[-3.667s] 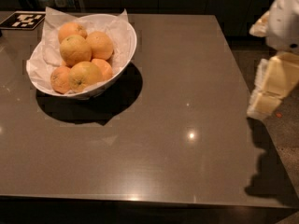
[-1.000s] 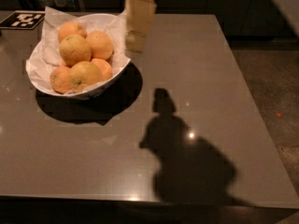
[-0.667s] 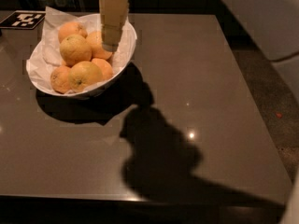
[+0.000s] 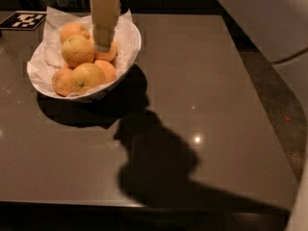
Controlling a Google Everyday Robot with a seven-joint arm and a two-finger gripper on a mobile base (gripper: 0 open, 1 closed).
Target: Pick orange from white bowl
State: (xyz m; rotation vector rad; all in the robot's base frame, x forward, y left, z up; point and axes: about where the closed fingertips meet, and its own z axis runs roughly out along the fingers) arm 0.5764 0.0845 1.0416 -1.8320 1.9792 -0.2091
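Shadow (image 4: 159, 167) of the arm lies dark on the lower middle of the table (image 4: 226, 95), and it now reaches the foot of the white bowl (image 4: 96, 95); a moment ago it stood more to the right. The bowl sits in the upper left of the frame, with crumpled paper (image 4: 50, 28) rising above its rim. The fruits inside lie exactly as they lay before, so nothing is disturbed yet. At the front of the heap is an orange with a dark spot (image 4: 88, 78). Just behind it, higher in the frame, is the orange (image 4: 77, 51), large and pale, on top of the pile. The gripper (image 4: 102, 46) has come from the right edge of the frame and now hangs over the bowl. Its tip points down at a deeper-coloured fruit (image 4: 109, 53) just right of the orange, very near it. Whether the pincer is spread or pressed together, I cannot tell. I judge that the approach is almost done but no grasp is made, and a small shift to the left seems needed. At the far upper left corner lies a black-and-white marker (image 4: 23, 19).
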